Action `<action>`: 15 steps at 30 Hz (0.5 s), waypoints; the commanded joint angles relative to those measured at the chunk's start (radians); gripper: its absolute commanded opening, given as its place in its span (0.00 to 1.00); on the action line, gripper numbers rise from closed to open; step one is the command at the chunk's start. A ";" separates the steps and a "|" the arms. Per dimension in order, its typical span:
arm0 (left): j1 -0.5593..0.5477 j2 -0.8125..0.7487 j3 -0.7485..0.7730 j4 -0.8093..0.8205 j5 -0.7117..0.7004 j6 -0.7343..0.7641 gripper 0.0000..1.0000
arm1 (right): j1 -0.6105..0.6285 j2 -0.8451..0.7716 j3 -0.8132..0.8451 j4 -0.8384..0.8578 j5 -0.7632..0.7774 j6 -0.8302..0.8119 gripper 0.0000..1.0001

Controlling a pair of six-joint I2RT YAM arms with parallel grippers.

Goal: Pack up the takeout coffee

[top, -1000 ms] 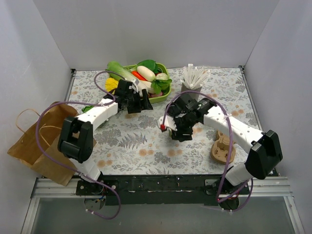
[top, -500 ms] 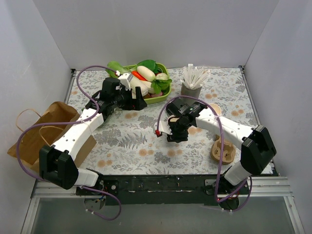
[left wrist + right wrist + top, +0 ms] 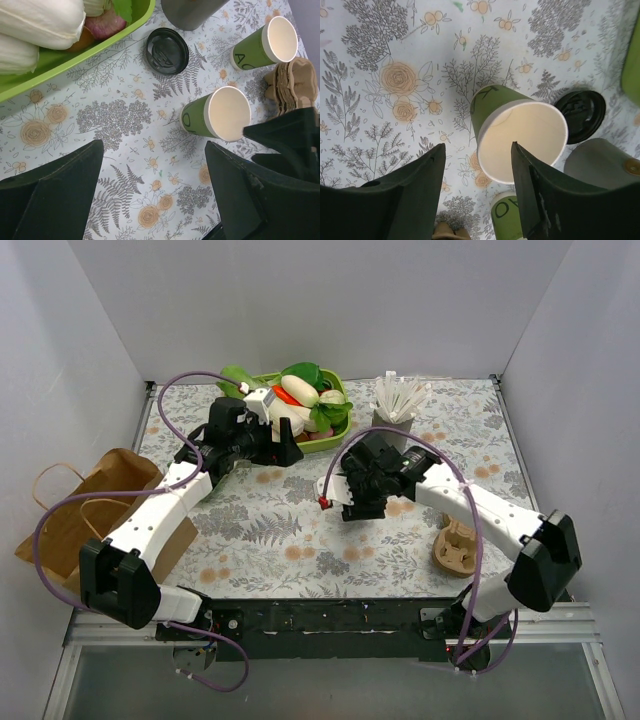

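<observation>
Over the table (image 3: 270, 530), right fingers (image 3: 400, 200) gape above a lidless cup (image 3: 522, 135); my left fingers (image 3: 50, 200) gape too, coffee (image 3: 166, 51) untouched.

Left arm (image 3: 160, 508) stretched forward, left gripper (image 3: 280, 448) jaws spread wide, right arm (image 3: 480, 502) bent inward, right gripper (image 3: 352, 502) jaws parted

Top cam overhead, far — wrist cams close, downward, share lidless cup (image 3: 220, 115).

The left gripper (image 3: 152, 147) has moved upward beside the green tray (image 3: 100, 47), and the right gripper (image 3: 477, 147) slightly rearward.
</observation>
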 commanded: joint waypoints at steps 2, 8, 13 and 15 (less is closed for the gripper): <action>0.008 -0.019 0.047 0.009 0.018 0.019 0.84 | 0.004 0.117 -0.040 0.027 0.061 0.031 0.63; 0.013 -0.037 0.028 0.020 0.010 0.017 0.84 | 0.024 0.165 -0.024 0.082 0.027 0.085 0.34; 0.013 -0.055 0.015 0.017 -0.005 0.026 0.84 | 0.090 0.224 0.090 0.065 -0.037 0.088 0.10; 0.013 -0.063 0.017 0.014 -0.018 0.039 0.85 | 0.106 0.250 0.122 0.053 -0.068 0.097 0.09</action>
